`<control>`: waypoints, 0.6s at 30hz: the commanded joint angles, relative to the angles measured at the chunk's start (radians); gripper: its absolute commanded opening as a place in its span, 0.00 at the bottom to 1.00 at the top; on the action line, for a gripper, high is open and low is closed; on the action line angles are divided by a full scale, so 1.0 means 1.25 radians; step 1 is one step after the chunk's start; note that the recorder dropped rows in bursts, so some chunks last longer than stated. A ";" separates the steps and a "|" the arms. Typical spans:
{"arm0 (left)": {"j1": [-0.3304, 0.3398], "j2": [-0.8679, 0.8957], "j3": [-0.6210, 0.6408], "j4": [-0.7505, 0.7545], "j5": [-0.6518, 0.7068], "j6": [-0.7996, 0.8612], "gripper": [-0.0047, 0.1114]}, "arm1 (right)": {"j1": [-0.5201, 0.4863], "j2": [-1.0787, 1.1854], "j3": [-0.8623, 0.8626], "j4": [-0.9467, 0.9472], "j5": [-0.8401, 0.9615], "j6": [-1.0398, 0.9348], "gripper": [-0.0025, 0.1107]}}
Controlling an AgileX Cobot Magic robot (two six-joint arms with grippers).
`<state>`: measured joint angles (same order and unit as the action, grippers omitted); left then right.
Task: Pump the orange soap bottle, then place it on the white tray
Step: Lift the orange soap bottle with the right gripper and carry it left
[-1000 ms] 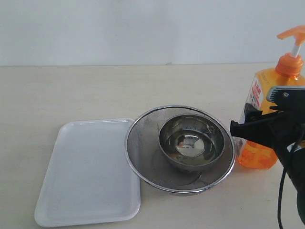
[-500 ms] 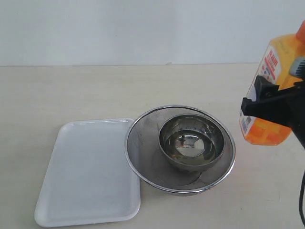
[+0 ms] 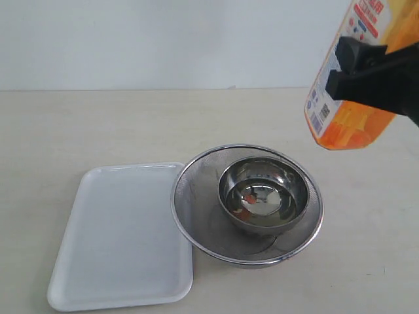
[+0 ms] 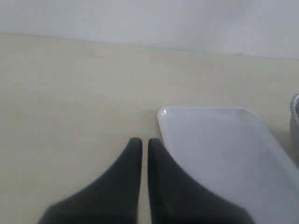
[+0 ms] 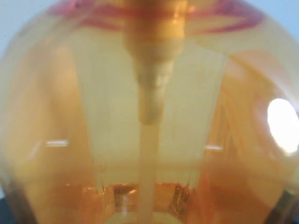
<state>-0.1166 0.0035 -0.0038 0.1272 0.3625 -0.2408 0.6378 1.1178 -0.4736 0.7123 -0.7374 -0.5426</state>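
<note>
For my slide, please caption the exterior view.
Right gripper holds the orange soap bottle tilted in the air; mesh strainer and white tray rest on table.

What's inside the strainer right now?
A steel bowl sits upright inside the strainer. The bowl looks empty, with only reflections showing. The mesh around it is bare. The mesh under the bowl is covered, so I cannot tell whether anything lies beneath.

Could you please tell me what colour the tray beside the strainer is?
Plain white tray, clearest in the exterior view.

One gripper up high.
Right gripper (image 3: 353, 69) clasped the orange soap bottle (image 3: 350, 124) aloft; left gripper (image 4: 142, 149) sat closed, empty.
</note>
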 commanded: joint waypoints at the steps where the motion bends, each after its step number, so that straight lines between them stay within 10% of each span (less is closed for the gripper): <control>1: 0.002 -0.003 0.003 -0.008 0.002 0.001 0.08 | 0.000 -0.019 -0.083 -0.072 0.049 0.003 0.04; 18: 0.002 -0.003 0.003 -0.008 0.002 0.001 0.08 | 0.077 0.022 -0.226 -0.261 0.130 0.210 0.04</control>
<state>-0.1166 0.0035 -0.0038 0.1272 0.3625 -0.2408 0.6902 1.1330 -0.7139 0.4189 -0.4996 -0.2826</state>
